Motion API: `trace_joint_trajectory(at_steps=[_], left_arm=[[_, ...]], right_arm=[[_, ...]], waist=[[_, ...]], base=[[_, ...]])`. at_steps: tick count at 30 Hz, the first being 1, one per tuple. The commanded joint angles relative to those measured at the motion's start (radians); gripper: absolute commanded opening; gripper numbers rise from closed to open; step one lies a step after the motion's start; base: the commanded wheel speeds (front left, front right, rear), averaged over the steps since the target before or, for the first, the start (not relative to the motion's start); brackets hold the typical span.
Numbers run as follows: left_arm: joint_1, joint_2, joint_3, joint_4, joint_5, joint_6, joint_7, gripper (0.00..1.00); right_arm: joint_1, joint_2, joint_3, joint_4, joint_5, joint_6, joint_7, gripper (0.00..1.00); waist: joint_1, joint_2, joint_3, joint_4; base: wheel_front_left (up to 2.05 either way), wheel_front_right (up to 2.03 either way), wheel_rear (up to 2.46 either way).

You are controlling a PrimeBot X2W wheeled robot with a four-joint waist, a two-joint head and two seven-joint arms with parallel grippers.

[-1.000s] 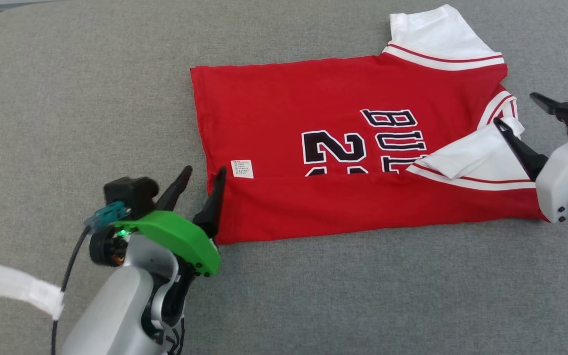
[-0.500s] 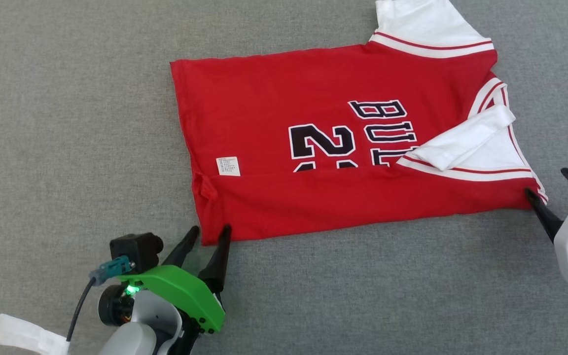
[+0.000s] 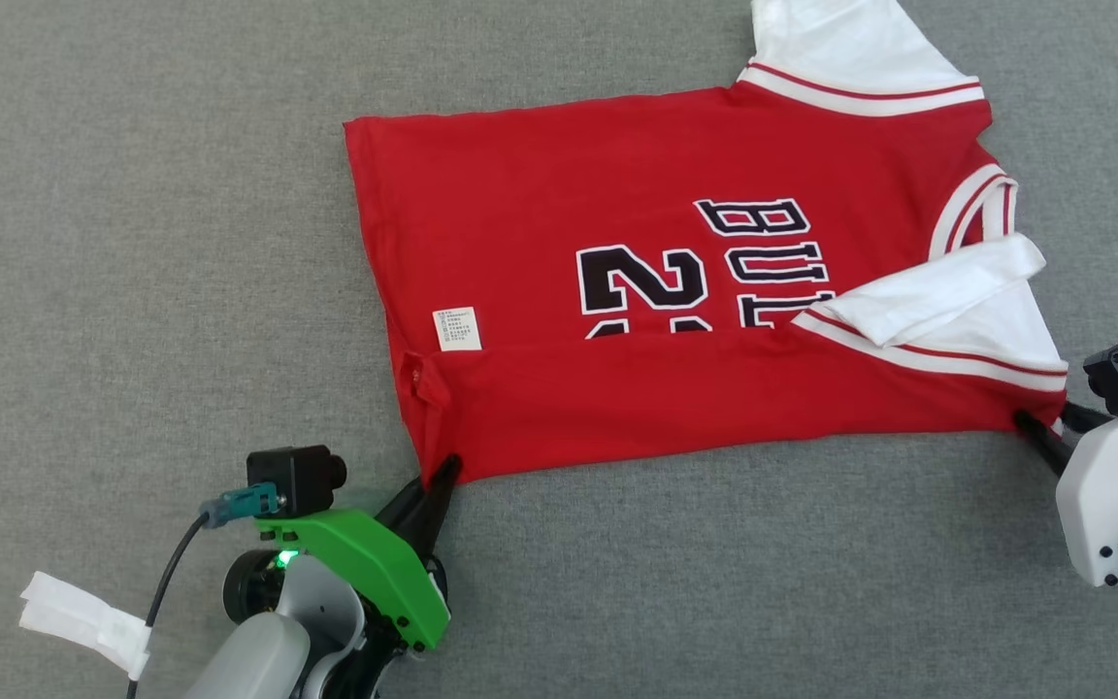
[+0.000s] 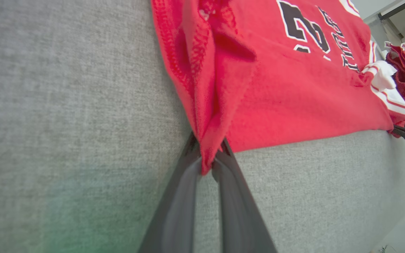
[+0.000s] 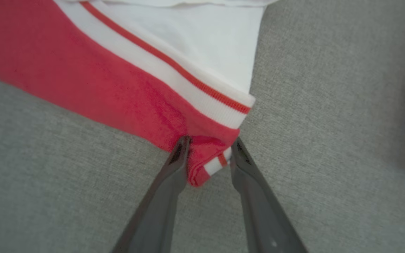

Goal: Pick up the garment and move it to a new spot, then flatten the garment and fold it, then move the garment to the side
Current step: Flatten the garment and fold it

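Grey fabric surface [image 3: 132,243] under the red jersey [image 3: 617,194].

The red jersey [image 3: 637,291] with white sleeves and black lettering lies flat on grey fabric, its near long edge folded over.

Grey fabric surface [image 3: 132,243], second red cloth [image 4: 404,75] at its far edge

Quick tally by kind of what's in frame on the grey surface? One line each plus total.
Red jersey: 1
White care label on the jersey: 1
Grippers: 2 (left gripper, right gripper)
White tape strip: 1
Total: 5
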Motion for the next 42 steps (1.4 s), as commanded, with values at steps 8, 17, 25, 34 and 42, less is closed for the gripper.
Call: trace_joint_trajectory(at_steps=[8,17,25,34,42], left_arm=[[0.129,0.119,-0.004,-0.132,-0.053,-0.042,0.078,0.0],[0.295,0.153,-0.024,-0.308,-0.097,0.001,0.116,1.0],[0.266,0.199,-0.004,-0.33,-0.003,0.072,0.085,1.0],[0.013,0.205,0.046,-0.376,0.088,0.116,0.119,1.0],[-0.341,0.062,0.031,-0.161,0.085,0.064,0.138,1.0]], right_arm=[[0.056,-0.107,0.002,0.016,0.169,-0.001,0.01,0.0],[0.193,-0.153,-0.038,-0.041,0.262,-0.001,0.108,0.47],[0.219,-0.203,-0.141,-0.166,0.211,-0.001,0.121,1.0],[-0.033,-0.274,-0.276,-0.365,0.203,-0.001,0.181,1.0],[-0.513,-0.192,-0.051,-0.161,0.021,-0.001,0.211,1.0]], waist=[[0.0,0.0,-0.087,0.003],[0.0,0.0,-0.081,0.001],[0.0,0.0,-0.061,0.0],[0.0,0.0,0.119,0.049],[0.0,0.0,0.313,0.153]], base=[[0.0,0.0,0.0],[0.0,0.0,0.0],[0.0,0.0,0.0],[0.0,0.0,0.0],[0.0,0.0,0.0]])
